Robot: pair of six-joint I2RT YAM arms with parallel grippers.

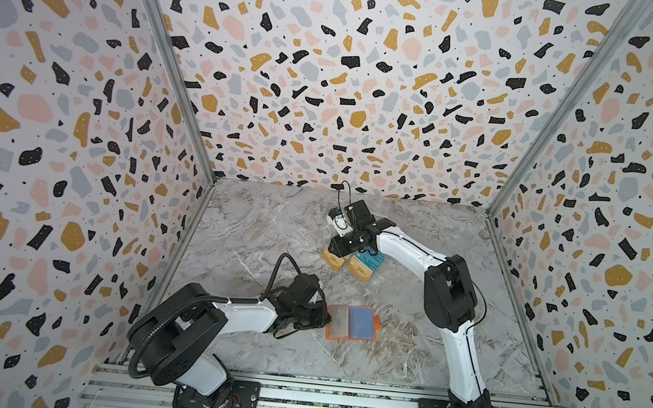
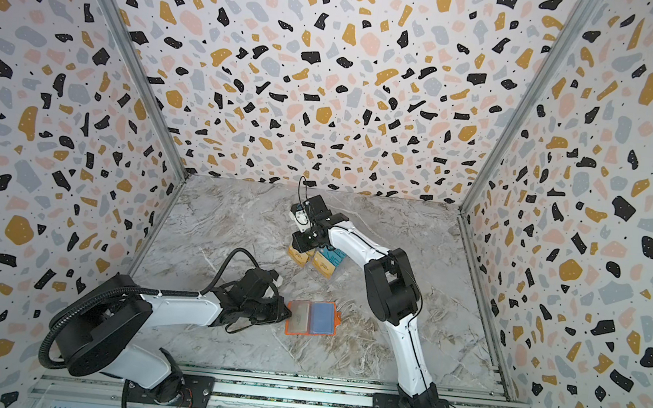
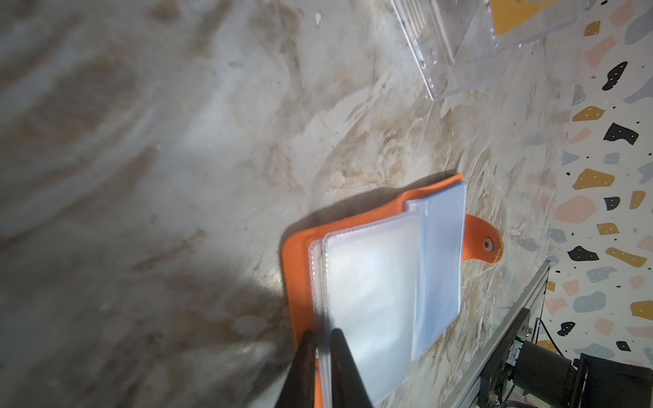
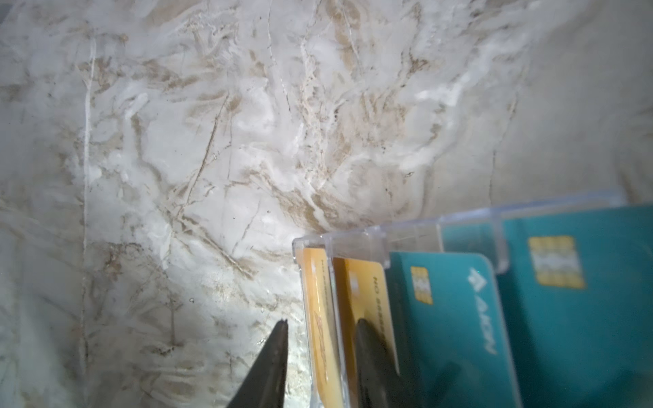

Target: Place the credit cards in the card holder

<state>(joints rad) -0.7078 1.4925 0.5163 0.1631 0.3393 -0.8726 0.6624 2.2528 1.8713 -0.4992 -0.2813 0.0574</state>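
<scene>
Left claw (image 3: pixel 323 340) pinches the card holder (image 3: pixel 297 254); at twelve o'clock, right claw (image 4: pixel 321 322) gapes narrowly astride a gold credit card (image 4: pixel 318 282), needing closure.

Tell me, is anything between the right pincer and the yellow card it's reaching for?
Yes. The right pincer straddles the front gold card, but the front wall of the clear stand sits between one finger and that card, so closing would likely pinch both.
</scene>
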